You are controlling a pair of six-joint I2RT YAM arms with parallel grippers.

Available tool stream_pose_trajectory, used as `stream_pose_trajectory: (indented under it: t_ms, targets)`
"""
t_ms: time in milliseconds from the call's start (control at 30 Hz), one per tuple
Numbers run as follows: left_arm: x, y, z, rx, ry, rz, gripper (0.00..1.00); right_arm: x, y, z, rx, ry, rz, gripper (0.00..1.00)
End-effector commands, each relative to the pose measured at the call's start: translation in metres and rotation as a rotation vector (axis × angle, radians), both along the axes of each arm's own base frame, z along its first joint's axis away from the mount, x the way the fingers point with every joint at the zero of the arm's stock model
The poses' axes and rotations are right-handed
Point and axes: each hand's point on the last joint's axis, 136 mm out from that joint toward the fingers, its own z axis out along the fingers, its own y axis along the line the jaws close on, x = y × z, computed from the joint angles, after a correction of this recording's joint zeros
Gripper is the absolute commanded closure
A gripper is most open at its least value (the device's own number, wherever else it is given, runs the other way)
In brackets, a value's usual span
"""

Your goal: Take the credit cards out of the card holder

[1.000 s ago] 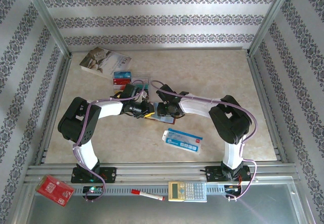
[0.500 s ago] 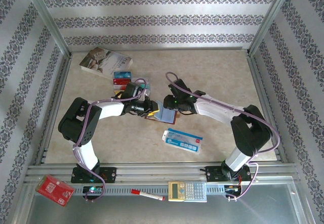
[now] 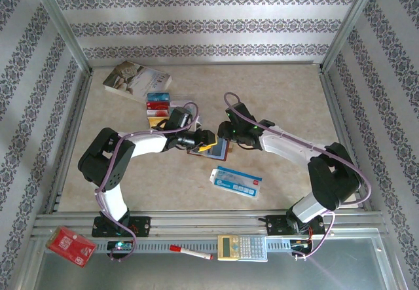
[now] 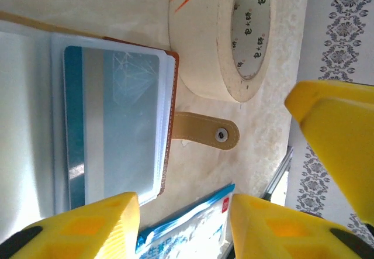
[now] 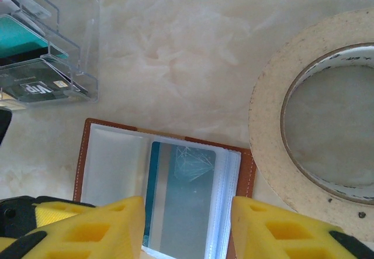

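One teal card (image 5: pixel 178 197) sleeved in open card holder (image 5: pixel 85 154), mid-worktop (image 5: pixel 175 48), long axis toward front-back edges. Right fingers (image 5: pixel 93 230) hover astride it, left fingers (image 4: pixel 82 227) offset; I see both parted, empty.

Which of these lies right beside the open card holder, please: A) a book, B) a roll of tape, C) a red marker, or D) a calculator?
B: in the right wrist view a roll of tape sits close beside the right edge of the open card holder.
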Motion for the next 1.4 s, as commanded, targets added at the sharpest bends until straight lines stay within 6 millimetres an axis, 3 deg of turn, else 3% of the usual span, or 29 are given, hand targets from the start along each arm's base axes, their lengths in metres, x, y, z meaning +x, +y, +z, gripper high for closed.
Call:
stream_pose_trajectory:
  t_ms: [0,233,367,667,1033,1367]
  targets:
    - [0.010,0.010,0.014,0.045,-0.076,0.039,0.51,0.002,-0.005,0.002,0.004,-0.020,-0.022,0.55]
    - [0.016,0.038,0.001,0.082,-0.053,0.114,0.47,-0.009,0.009,-0.016,0.020,0.048,0.037,0.59]
    - [0.018,0.042,-0.004,0.088,-0.044,0.119,0.55,-0.014,0.014,-0.031,-0.003,0.090,0.052,0.64]
    - [0.021,0.030,-0.014,0.057,-0.001,0.097,0.75,-0.021,0.019,-0.061,-0.036,0.162,0.061,0.71]
    - [0.021,0.025,-0.031,0.115,0.031,0.061,0.78,-0.026,0.019,-0.083,-0.061,0.219,0.074,0.72]
    - [0.018,0.019,-0.042,0.086,0.071,0.037,0.85,-0.027,0.019,-0.091,-0.075,0.239,0.077,0.76]
